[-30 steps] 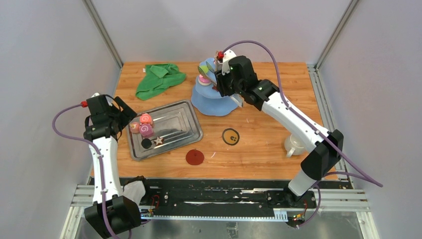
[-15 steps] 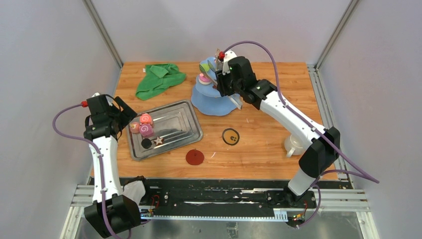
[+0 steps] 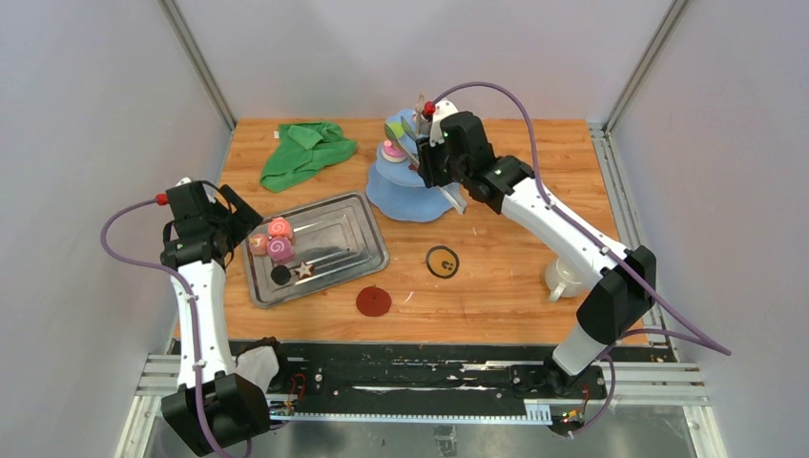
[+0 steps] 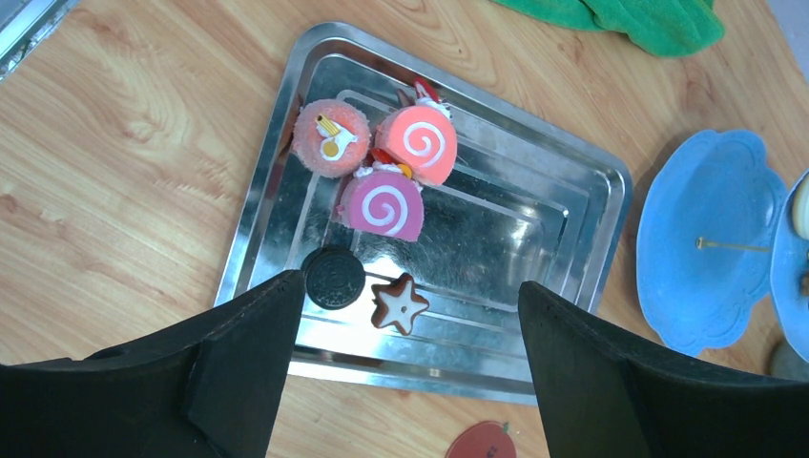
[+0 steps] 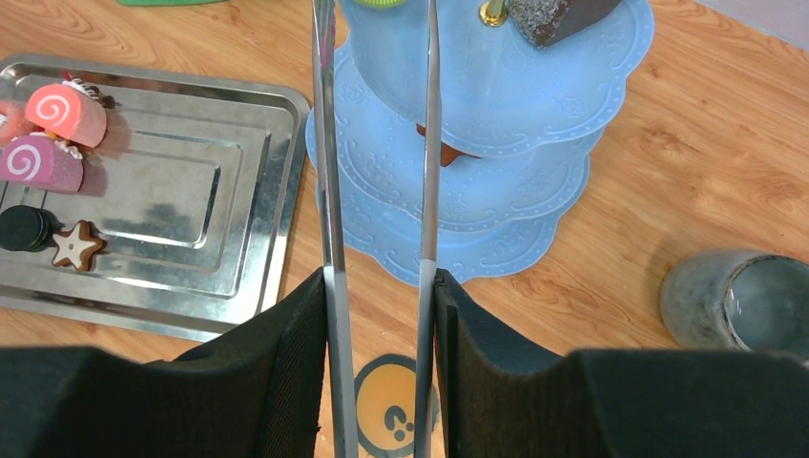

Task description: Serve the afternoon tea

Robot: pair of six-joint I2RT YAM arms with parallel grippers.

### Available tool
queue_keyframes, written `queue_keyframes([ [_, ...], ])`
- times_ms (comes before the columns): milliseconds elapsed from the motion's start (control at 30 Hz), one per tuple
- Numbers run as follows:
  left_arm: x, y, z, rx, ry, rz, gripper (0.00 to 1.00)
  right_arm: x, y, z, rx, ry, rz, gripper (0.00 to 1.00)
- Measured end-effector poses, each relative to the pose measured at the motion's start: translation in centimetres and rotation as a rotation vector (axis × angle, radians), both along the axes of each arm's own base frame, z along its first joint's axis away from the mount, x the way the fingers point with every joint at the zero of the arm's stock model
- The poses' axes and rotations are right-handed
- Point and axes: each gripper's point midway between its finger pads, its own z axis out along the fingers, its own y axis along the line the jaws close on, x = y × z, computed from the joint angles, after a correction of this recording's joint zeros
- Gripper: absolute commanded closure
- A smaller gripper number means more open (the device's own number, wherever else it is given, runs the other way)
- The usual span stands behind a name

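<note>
The tray [image 4: 572,181] carries two swirl rolls [image 4: 416,143], one peach cake [image 4: 331,138], one black disc [image 4: 334,278] and one star [image 4: 400,303]; left fingers [image 4: 238,372] gape empty above, right fingers [image 5: 286,372] clench tongs [image 5: 329,191].

Wooden table [image 3: 515,286] bears green cloth [image 3: 307,151], steel tray [image 3: 348,234], blue tiered stand [image 3: 405,200], red disc [image 3: 373,301], yellow coaster [image 3: 441,261] (black-ringed), grey-green mug [image 5: 735,301].

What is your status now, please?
Left gripper open above steel tray of sweets. Right gripper shut on tongs, green disc at the tips, over blue stand. Nothing in the way.

No text, label or number is readable.
</note>
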Motion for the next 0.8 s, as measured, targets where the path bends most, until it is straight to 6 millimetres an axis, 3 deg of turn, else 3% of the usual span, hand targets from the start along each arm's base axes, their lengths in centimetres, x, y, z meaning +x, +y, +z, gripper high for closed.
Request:
queue_keyframes([
  [667,0.0,0.0,0.0,0.001,-0.001,0.000,0.13,-0.6,-0.8,1.1,0.035,-0.017,-0.017,0.68],
  [800,0.0,0.0,0.1,0.001,-0.002,0.000,0.13,-0.6,-0.8,1.1,0.038,-0.015,-0.023,0.57],
])
